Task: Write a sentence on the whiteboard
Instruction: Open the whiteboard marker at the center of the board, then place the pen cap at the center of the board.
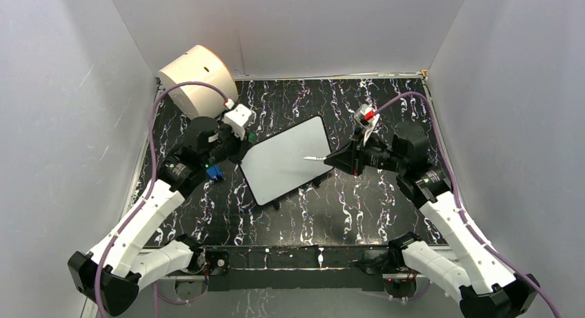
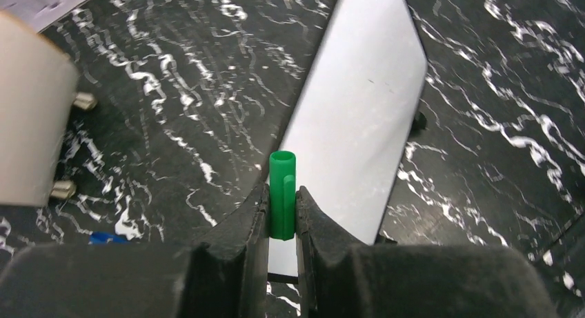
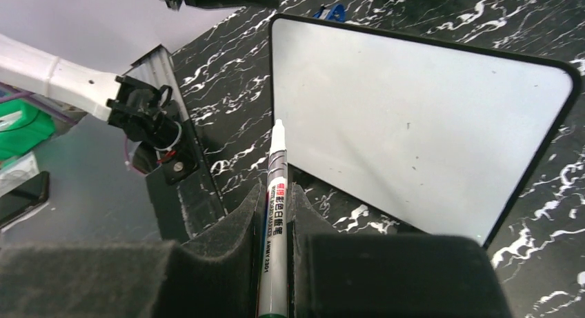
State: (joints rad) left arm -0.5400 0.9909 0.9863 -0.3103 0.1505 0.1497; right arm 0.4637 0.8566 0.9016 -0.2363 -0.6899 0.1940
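Sitting near the middle of the black, white-veined tabletop (image 1: 345,207), the whiteboard (image 1: 286,159) is turned at a diagonal to the edges, between the two arms. It has a thin black frame, rounded corners and short black feet showing along its near edge. Its glossy face is plain white apart from a few tiny dark specks.

The cream drum (image 1: 196,76) stands in the far left corner, well apart from the board. Its closed side faces the cameras, so what it holds cannot be told.

The left end effector (image 2: 282,194) is closed to a narrow gap on a green marker cap (image 2: 282,173). The cap stands upright between the pads and its hollow mouth points away from the wrist, just beside the board's left edge.

The right end effector (image 3: 276,194) is clamped fully on a white marker (image 3: 278,159) with printed lettering along its barrel. Seen from above, the bare tip reaches over the board's right part. It does not touch the surface.
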